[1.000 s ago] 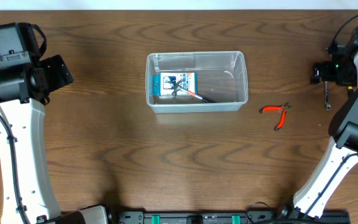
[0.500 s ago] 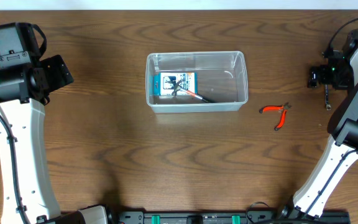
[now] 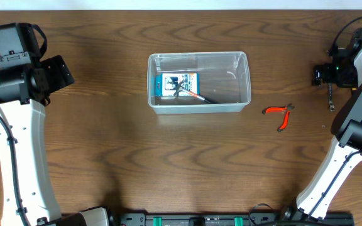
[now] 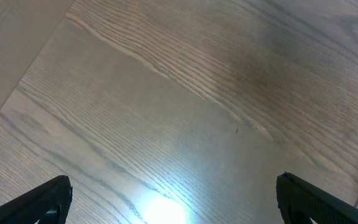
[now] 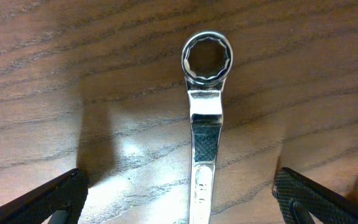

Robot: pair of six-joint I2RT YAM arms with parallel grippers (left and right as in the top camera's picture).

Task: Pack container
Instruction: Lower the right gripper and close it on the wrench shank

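1. Container (image 3: 198, 82) — mid-table, well apart from both grippers.
2. Right gripper (image 5: 179, 186) — fingers spread wide, gripping nothing, straddling a wrench (image 5: 205, 106) that lies flat.
3. Left gripper (image 4: 173, 186) — spread wide, empty.

Wrench (image 5: 204, 155), red pliers (image 3: 280, 115) (wooden table (image 3: 168, 163))

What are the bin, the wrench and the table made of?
Bin: grey glossy plastic; its contents show through the open top. Wrench: likely polished steel, bright and mirror-like, with a textured shank. Table: wood or wood-look laminate, matte, grained; cannot tell which.
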